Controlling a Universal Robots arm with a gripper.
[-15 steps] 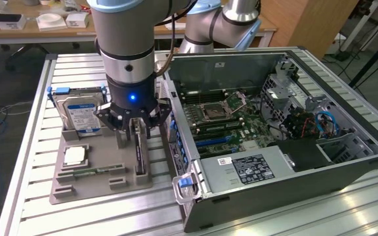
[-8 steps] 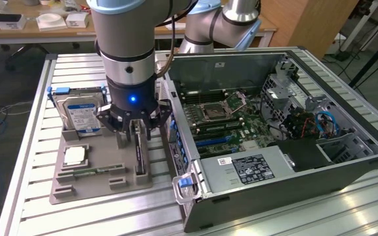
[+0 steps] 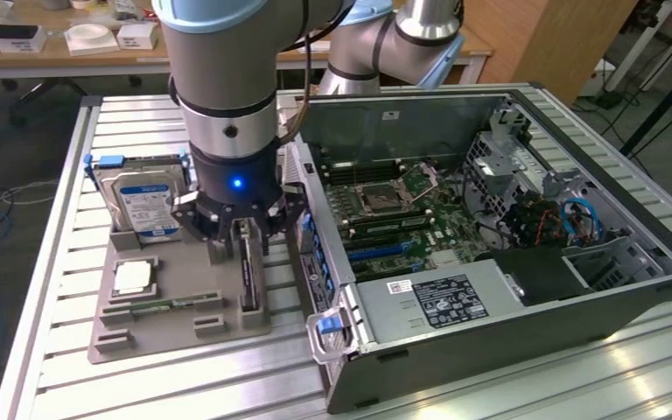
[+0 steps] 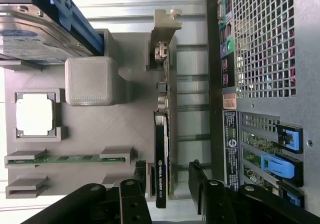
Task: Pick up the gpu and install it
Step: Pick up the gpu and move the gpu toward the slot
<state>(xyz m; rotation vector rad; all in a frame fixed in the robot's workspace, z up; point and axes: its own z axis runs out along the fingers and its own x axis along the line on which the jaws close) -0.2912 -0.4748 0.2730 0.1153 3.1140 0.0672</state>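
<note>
The gpu (image 3: 249, 278) is a thin black card standing on its long edge in a slot at the grey holder tray's (image 3: 172, 331) side nearest the computer case. The wrist view looks down on the gpu (image 4: 162, 149) edge-on, with its silver bracket (image 4: 167, 24) at the far end. My gripper (image 3: 241, 248) hangs straight above the card's near end. In the wrist view the gripper (image 4: 169, 184) is open, one finger on each side of the card with a gap on both sides, so nothing is gripped.
The open computer case (image 3: 488, 219) lies close beside the tray, motherboard (image 3: 395, 210) exposed. On the tray stand a blue-labelled hard drive (image 3: 143, 206), a processor chip (image 3: 133, 277) and a green memory stick (image 3: 172, 305). The slatted metal table (image 3: 56, 262) surrounds them.
</note>
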